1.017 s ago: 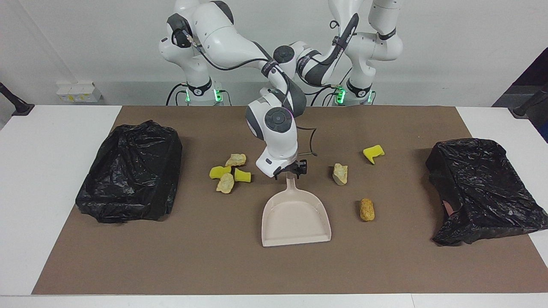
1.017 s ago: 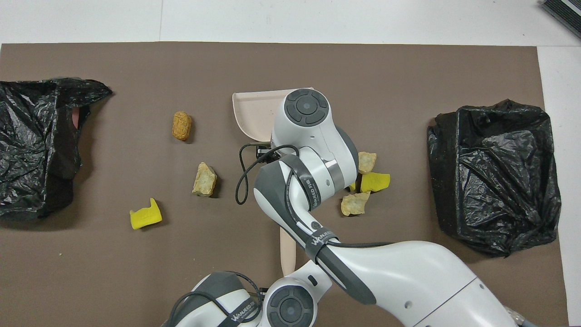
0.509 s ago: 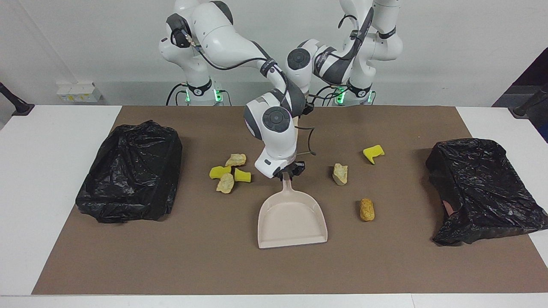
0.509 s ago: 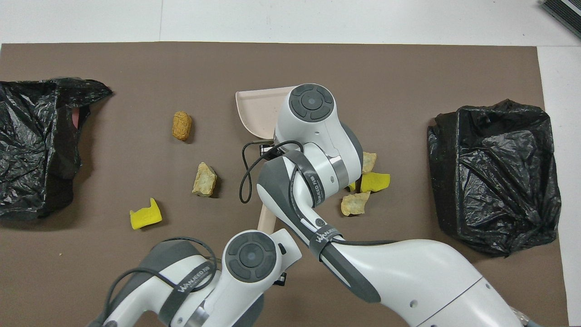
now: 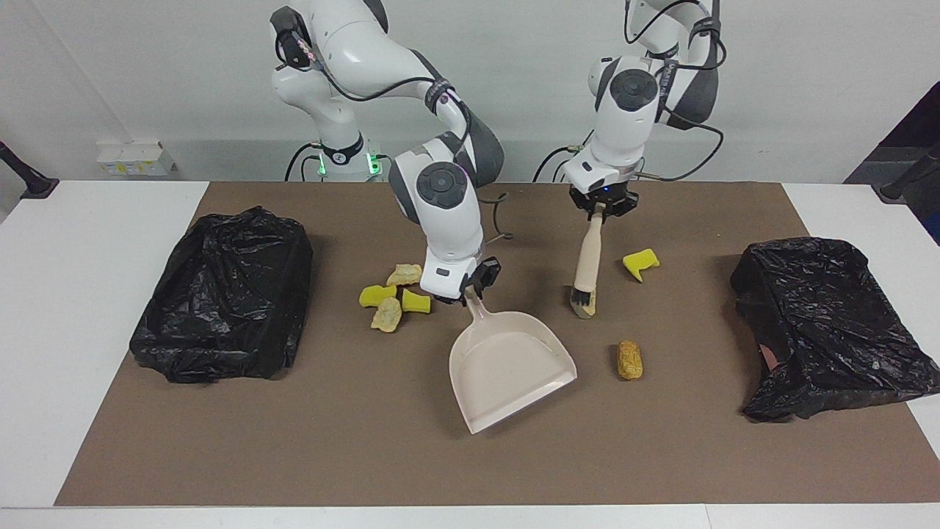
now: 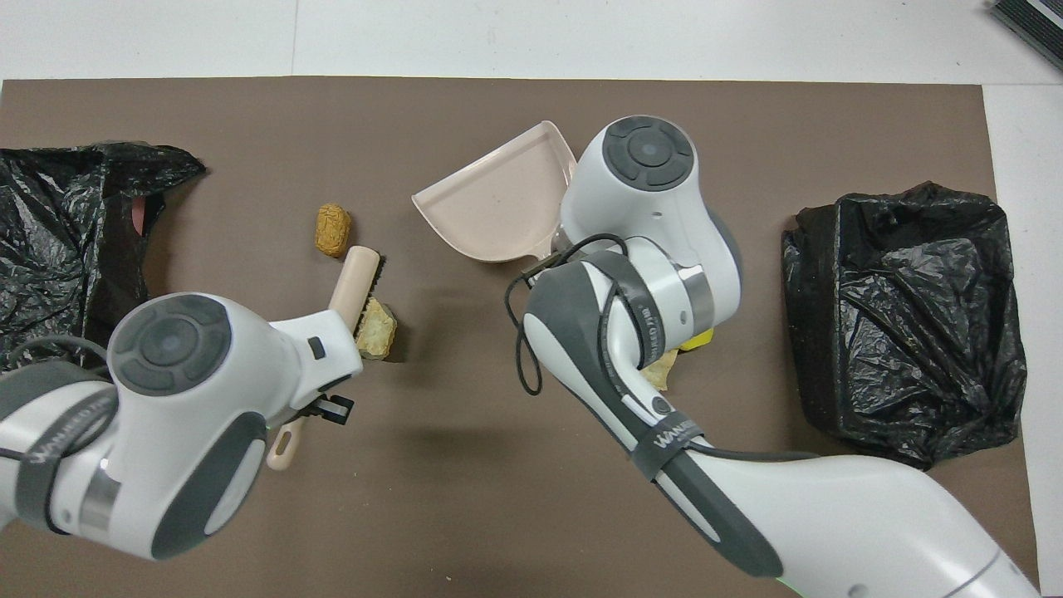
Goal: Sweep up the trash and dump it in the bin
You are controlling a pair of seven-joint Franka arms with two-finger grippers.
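Brown matting [image 5: 411,455] covers the table, with a black-bagged bin [image 5: 224,294] at the right arm's end and another bin [image 5: 830,330] at the left arm's end. Right gripper [image 5: 470,290] is clamped on the dustpan [image 5: 510,371] by its handle, the pan tilted with its mouth swung toward the left arm's end. Left gripper [image 5: 601,209] is clenched on the brush [image 5: 587,261], which is held roughly level, bristles down at a beige lump [image 6: 378,328]; in the facing view the bristles hide most of that lump. An orange-brown lump [image 5: 629,359] lies farther from the robots than the brush, beside the pan's mouth but apart from it. One yellow sponge [image 5: 640,263] sits beside the brush, toward the left arm's end. Over by the right gripper, a cluster [image 5: 393,294] of two yellow pieces and two beige lumps sits between the pan handle and the nearby bin.
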